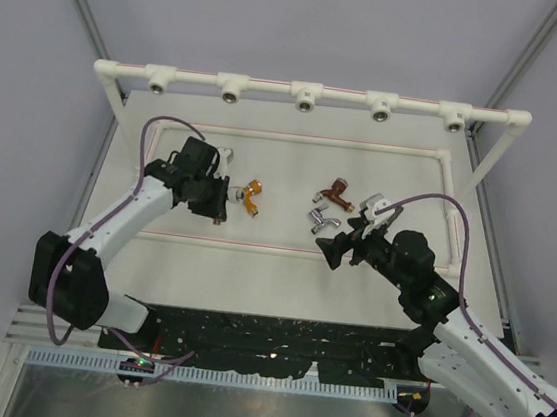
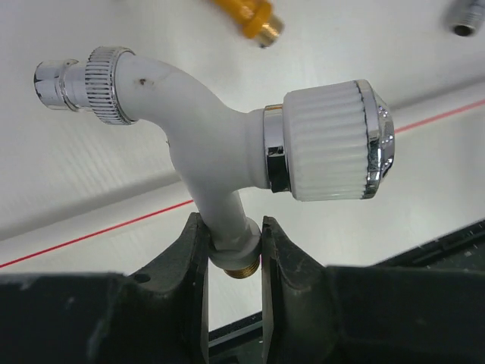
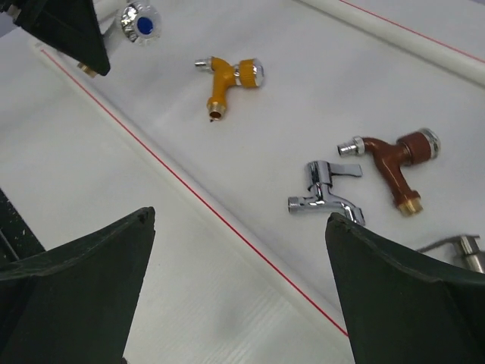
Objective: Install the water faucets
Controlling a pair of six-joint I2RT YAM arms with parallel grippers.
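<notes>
Top view's not much use for the white faucet [image 1: 223, 154], it's mostly buried under the left tool [image 1: 217, 200], and the dark grey faucet [image 1: 373, 202] sits half tucked behind the right tool [image 1: 345, 246]. Left wrist view: the white one's brass thread vanishes between the clamped fingers [image 2: 186, 258], the orange-gold faucet [image 2: 246, 15] gets chopped by the top edge, and that metal bit [image 2: 464, 17] in the upper right corner is too cut off to name. Right wrist view loses most of the grey one off the right edge.
</notes>
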